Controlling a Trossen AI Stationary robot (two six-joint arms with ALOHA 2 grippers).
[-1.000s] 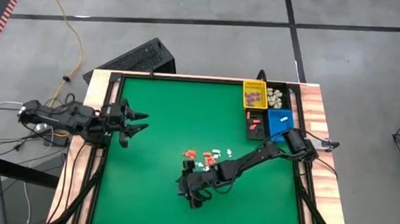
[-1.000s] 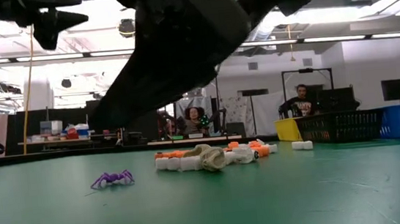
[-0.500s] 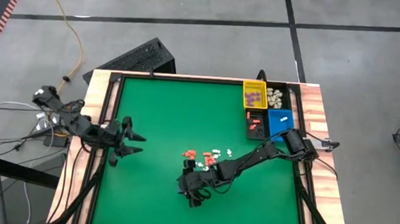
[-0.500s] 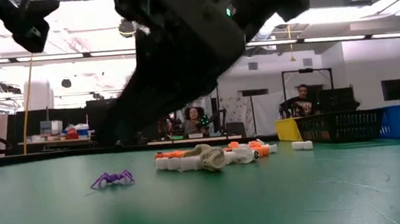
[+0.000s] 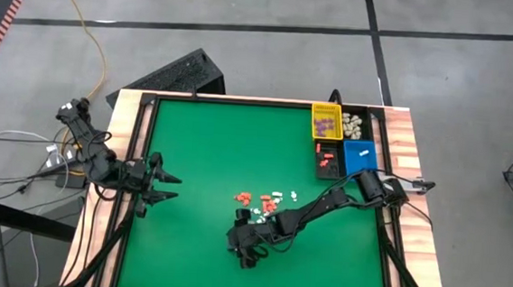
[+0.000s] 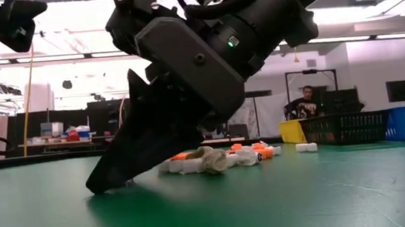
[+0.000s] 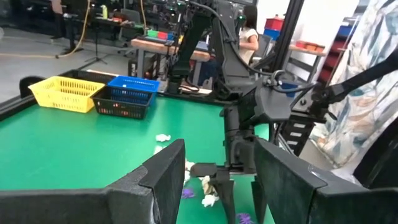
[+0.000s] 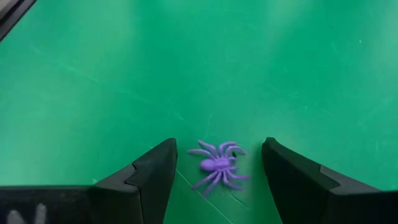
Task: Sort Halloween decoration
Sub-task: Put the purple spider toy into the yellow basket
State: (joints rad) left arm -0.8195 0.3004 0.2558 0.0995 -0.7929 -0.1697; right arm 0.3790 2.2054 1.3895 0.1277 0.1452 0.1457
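A purple spider trinket [image 8: 217, 167] lies flat on the green table. My right gripper [image 8: 219, 144] is open, slanting down, with one finger on either side of the spider and not touching it. In the low view its fingertips [image 6: 105, 184] stand low at the table surface and hide the spider. A small heap of cream-white and orange-red decorations [image 5: 267, 199] lies just beyond, at the table's middle [image 6: 214, 158]. My left gripper [image 5: 165, 188] hangs open and level above the table's left edge, holding nothing.
At the far right corner stand a yellow bin [image 5: 326, 121] with purple pieces, a black bin [image 5: 355, 126] with cream ones, a black bin [image 5: 328, 159] with red ones and a blue bin [image 5: 360, 156]. A wooden rim [image 5: 118, 179] frames the table. People sit in the room behind [image 6: 306, 102].
My right gripper has sunk toward the table, its open fingers coming down around the purple spider, which is now hidden in the low view. My left arm has swung about at the left edge, and its gripper has gone toward the table's near edge, still open.
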